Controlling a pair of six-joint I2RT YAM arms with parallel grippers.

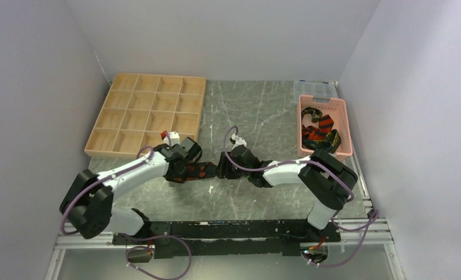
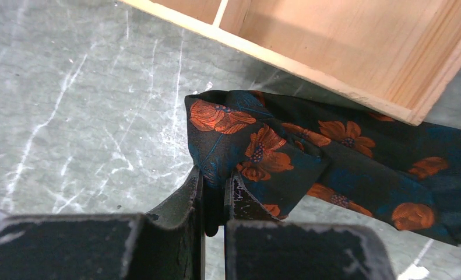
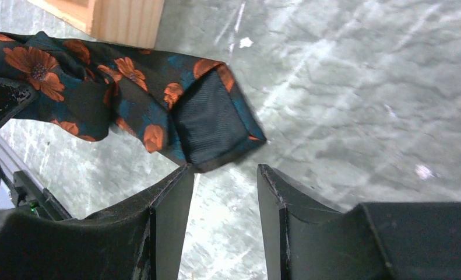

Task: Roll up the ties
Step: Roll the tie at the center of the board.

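Marble table (image 1: 263,111): bare stretch between wooden divider tray (image 1: 146,114) far left and pink basket (image 1: 323,100) far right. Only the top view shows the basket, striped ties (image 1: 316,131) heaped inside. One floral tie (image 1: 196,170) is bunched mid-table, just off the tray's near right corner. Left wrist view: left gripper (image 2: 213,189) pinched narrow on a tie fold. Right wrist view: right gripper (image 3: 222,172) jaws half apart, holding nothing, the tie's black-lined end just beyond its tips.
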